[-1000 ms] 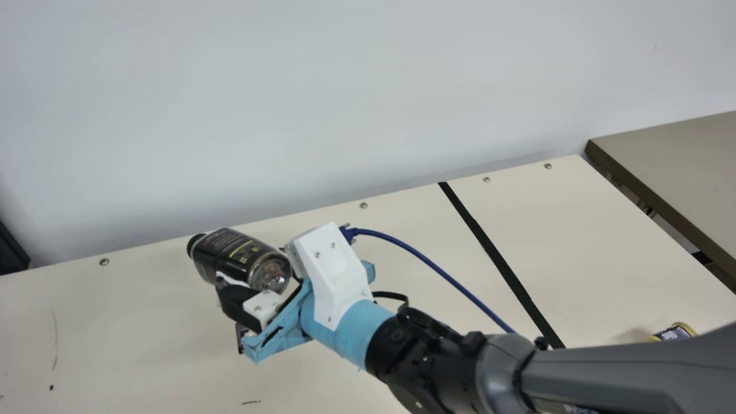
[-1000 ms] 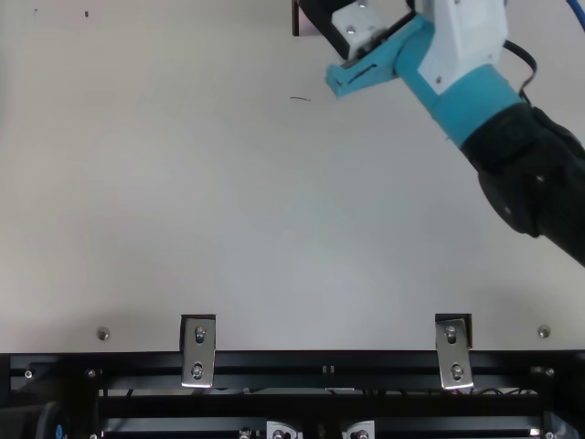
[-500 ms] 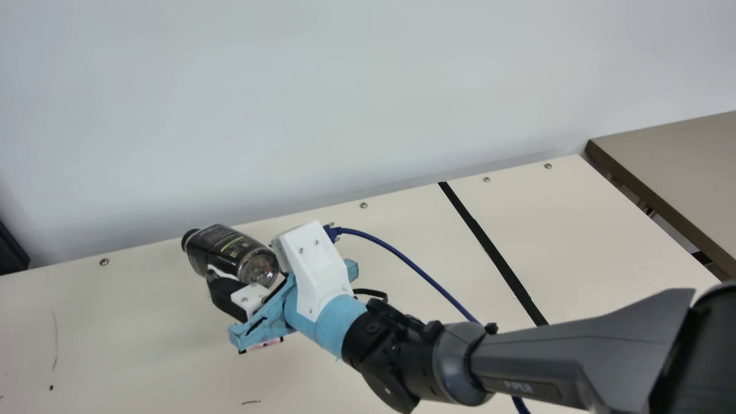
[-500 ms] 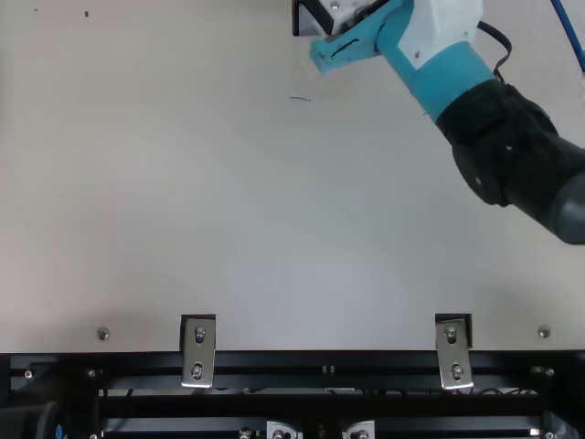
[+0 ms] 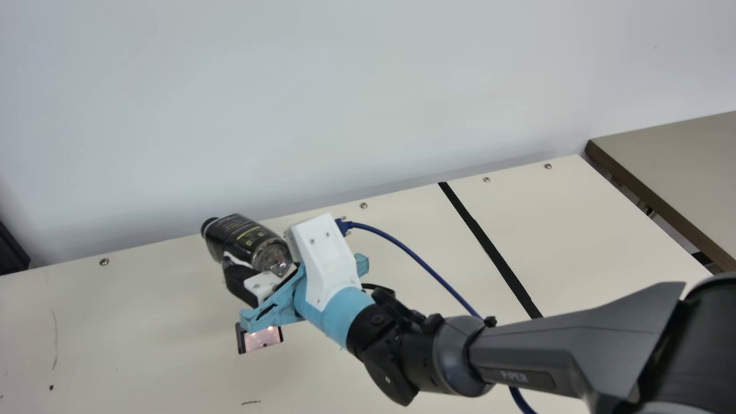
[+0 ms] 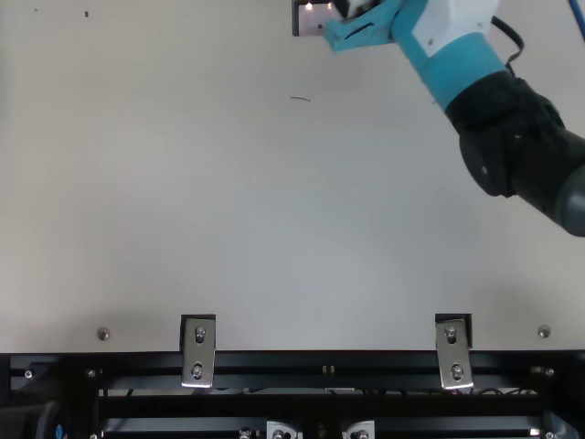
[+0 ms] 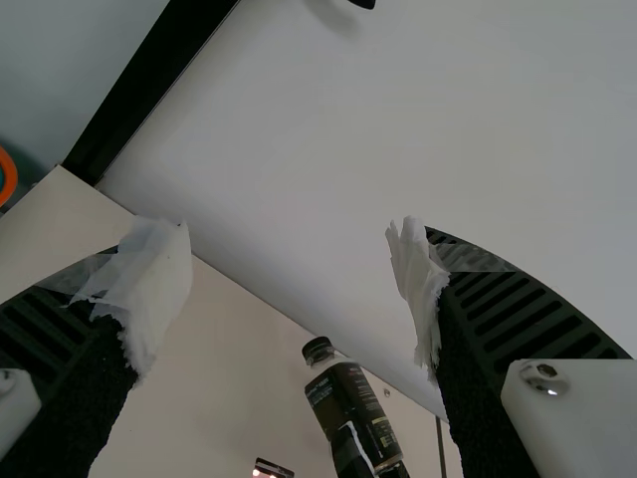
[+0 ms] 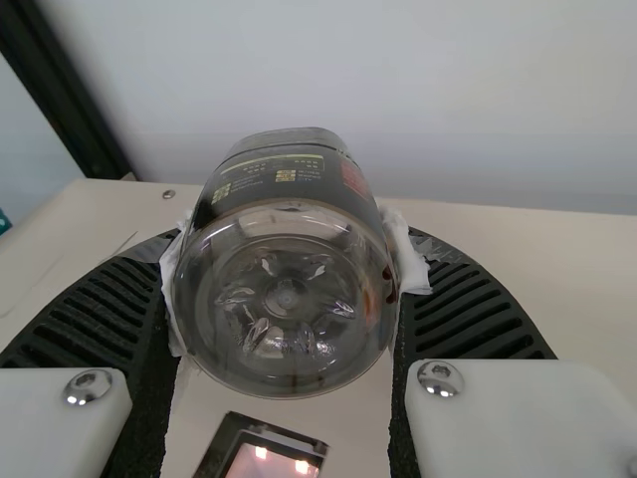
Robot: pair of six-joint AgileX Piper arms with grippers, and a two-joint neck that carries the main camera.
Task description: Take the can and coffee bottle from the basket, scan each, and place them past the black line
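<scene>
In the main view my right gripper holds the dark coffee bottle lying sideways above the table, its clear base toward the wrist. The right wrist view has the coffee bottle pinched between both padded fingers of my right gripper. A small lit scanner is on the table just below the gripper; the top view has the scanner at its upper edge. In the left wrist view my left gripper stands open with nothing between its fingers, the coffee bottle farther off.
The black line crosses the table right of the gripper. A blue cable runs from my right wrist along the arm. The wall rises behind the table's back edge, and another brown table stands at the far right.
My right arm first swung left, then moved slightly back right and toward the wall with the bottle still held. The scanner, partly covered before, is now more exposed. The arm now covers the yellow-rimmed can.
</scene>
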